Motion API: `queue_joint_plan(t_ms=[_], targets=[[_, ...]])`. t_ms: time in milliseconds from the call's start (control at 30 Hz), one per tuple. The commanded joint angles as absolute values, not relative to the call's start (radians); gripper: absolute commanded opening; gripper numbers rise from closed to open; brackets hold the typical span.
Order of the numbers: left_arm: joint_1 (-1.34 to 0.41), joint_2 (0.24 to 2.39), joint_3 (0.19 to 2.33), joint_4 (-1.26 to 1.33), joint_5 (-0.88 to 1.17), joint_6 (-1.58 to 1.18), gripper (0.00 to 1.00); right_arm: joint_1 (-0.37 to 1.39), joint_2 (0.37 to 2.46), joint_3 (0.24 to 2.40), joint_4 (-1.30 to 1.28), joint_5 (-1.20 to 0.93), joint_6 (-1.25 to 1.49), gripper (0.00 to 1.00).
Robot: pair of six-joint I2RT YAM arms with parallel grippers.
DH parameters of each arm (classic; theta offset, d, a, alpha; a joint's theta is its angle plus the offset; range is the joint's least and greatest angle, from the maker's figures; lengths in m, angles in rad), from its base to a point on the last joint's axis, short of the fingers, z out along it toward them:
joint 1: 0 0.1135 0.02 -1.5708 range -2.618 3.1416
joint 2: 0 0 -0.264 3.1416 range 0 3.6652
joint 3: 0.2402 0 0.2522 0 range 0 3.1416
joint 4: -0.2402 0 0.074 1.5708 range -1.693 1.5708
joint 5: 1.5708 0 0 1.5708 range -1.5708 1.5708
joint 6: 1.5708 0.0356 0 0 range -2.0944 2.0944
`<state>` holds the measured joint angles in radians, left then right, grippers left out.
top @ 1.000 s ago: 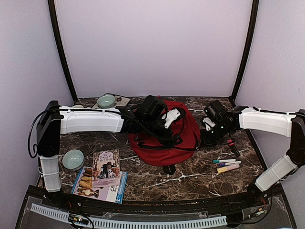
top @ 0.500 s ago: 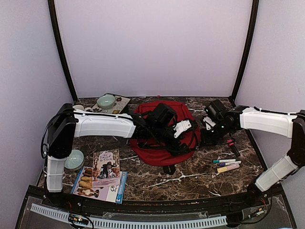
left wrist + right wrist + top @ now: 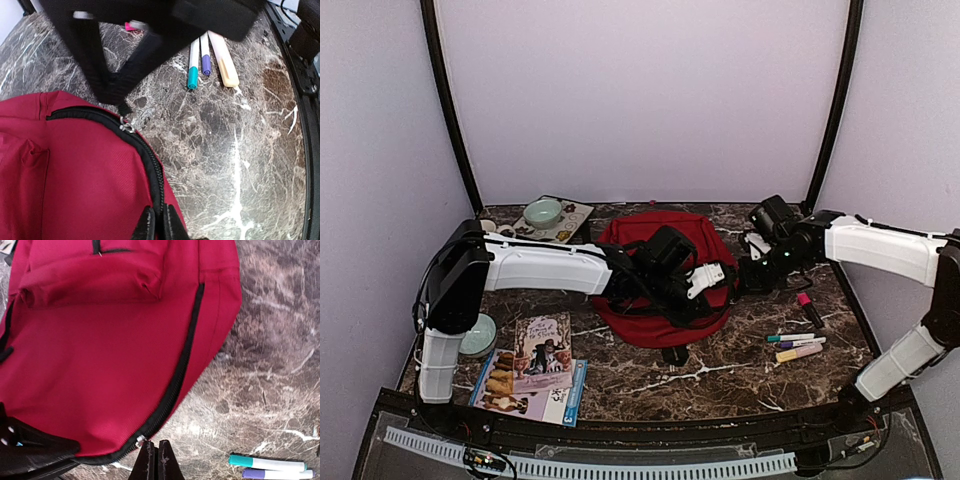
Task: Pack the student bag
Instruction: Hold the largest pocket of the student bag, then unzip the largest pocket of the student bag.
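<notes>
My left gripper (image 3: 158, 214) clenches the zipper edge of the student bag (image 3: 75, 170), whose red fabric spreads ahead of it. My right gripper (image 3: 155, 447) is pinched closed just beside the bag's zipper pull (image 3: 139, 441).

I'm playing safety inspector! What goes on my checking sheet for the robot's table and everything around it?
Surface: dark marble table with white veins.
Job's things: student bag lies mid-table; its zipper is closed along the stretches in view.
Clutter: markers, pink marker, books, teal bowl, second bowl on a tray.
Grippers: left gripper is pinched on the bag's zipper seam. Right gripper is shut beside a zipper pull; whether it holds anything cannot be told.
Cables: black cable loop at the left arm's shoulder.
Surroundings: lilac walls, black frame posts.
</notes>
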<state>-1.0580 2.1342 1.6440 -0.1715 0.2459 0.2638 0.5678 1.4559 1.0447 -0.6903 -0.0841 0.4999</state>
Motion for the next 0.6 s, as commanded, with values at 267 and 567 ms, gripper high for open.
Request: queue_joint_plan(t_ms=[267, 567], targets=[[-1.063, 2.035, 1.558, -0.101, 0.232, 0.172, 0.0, 0.489, 1.582, 1.24, -0.723, -0.072, 0.415, 0.0], [-1.063, 2.019, 1.531, -0.043, 0.241, 0.078, 0.0, 0.406, 1.714, 1.344, -0.744, -0.081, 0.343, 0.0]])
